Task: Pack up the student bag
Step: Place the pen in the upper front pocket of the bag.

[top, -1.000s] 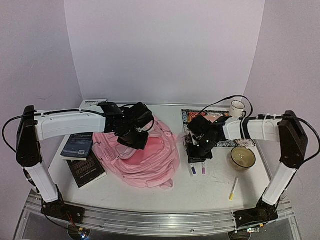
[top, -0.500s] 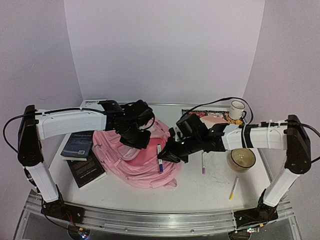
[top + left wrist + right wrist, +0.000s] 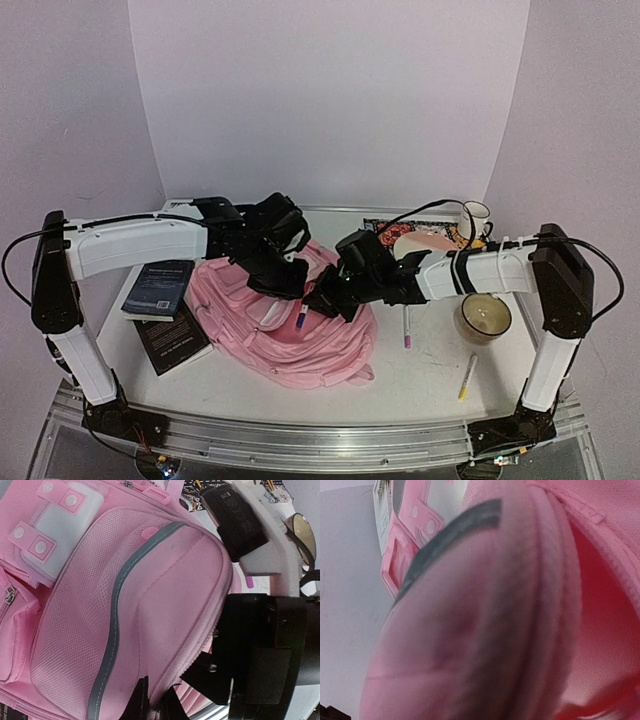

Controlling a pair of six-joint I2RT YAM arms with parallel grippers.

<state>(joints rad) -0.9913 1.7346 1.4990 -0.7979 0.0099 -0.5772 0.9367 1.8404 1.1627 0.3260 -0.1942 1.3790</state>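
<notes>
The pink student bag (image 3: 300,335) lies left of centre on the table. My left gripper (image 3: 288,278) is shut on the fabric edge of its opening and holds it up; in the left wrist view (image 3: 154,707) the two fingertips pinch the pink rim. My right gripper (image 3: 320,298) is over the bag's opening, shut on a white marker with a purple cap (image 3: 302,318) that points down toward the bag. The right wrist view shows only blurred pink bag fabric (image 3: 485,605) up close and the reddish inside (image 3: 605,630); its own fingers do not show there.
Two dark books (image 3: 160,290) (image 3: 172,342) lie left of the bag. A pink-capped marker (image 3: 406,328) and a yellow pen (image 3: 467,377) lie on the right. A brown bowl (image 3: 485,315), a white mug (image 3: 476,215) and a patterned book (image 3: 385,235) stand at the back right.
My right arm picked the purple-capped marker up from the table and carried it left over the bag's opening. My left gripper kept its hold on the bag's edge; the bag shifted slightly.
</notes>
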